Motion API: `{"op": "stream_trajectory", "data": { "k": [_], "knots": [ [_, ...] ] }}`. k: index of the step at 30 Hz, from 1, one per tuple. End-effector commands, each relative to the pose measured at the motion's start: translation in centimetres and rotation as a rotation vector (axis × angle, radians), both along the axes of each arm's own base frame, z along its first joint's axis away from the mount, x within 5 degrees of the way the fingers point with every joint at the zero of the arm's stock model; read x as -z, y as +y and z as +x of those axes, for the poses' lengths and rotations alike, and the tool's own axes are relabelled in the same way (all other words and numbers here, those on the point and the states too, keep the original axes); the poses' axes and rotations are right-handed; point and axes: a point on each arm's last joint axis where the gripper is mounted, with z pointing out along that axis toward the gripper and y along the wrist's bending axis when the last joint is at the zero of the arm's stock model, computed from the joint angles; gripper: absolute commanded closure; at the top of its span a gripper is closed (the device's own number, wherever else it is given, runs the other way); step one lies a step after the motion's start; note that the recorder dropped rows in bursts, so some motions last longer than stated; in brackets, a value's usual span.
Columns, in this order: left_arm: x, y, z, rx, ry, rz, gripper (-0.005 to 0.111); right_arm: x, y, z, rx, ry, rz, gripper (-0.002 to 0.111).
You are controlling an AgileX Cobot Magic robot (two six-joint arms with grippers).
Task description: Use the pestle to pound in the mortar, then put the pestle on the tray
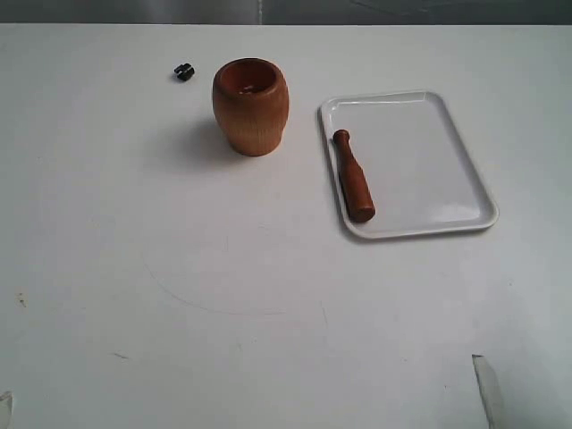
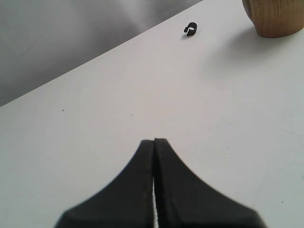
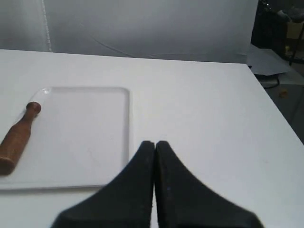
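Note:
The light-brown wooden mortar (image 1: 251, 106) stands upright on the white table, left of the tray; only its base (image 2: 276, 18) shows in the left wrist view. The reddish-brown pestle (image 1: 353, 176) lies flat along the left side of the white tray (image 1: 429, 161), knob end away from the front edge. In the right wrist view the pestle (image 3: 16, 138) rests on the tray (image 3: 85, 137). My left gripper (image 2: 154, 141) is shut on nothing, over bare table well short of the mortar. My right gripper (image 3: 155, 142) is also shut and empty, near the tray's edge.
A tiny black object (image 1: 184, 72) lies on the table left of the mortar, also seen as a small black clip (image 2: 190, 30). The table's far edge (image 1: 286, 24) runs behind it. Dark equipment (image 3: 280, 23) stands beyond the table's right side.

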Motion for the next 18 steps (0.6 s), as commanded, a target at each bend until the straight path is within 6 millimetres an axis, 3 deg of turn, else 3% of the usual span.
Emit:
{"op": "stream_trajectory", "data": {
  "k": [1,18],
  "knots": [
    [-0.01,-0.07,0.01,0.006,-0.004,-0.015,0.107,0.06,0.05,-0.05,-0.011,-0.003,-0.007,0.108],
    [-0.01,-0.07,0.01,0.006,-0.004,-0.015,0.107,0.05,0.23,-0.07,-0.014,0.006,0.060,0.108]
  ]
}}
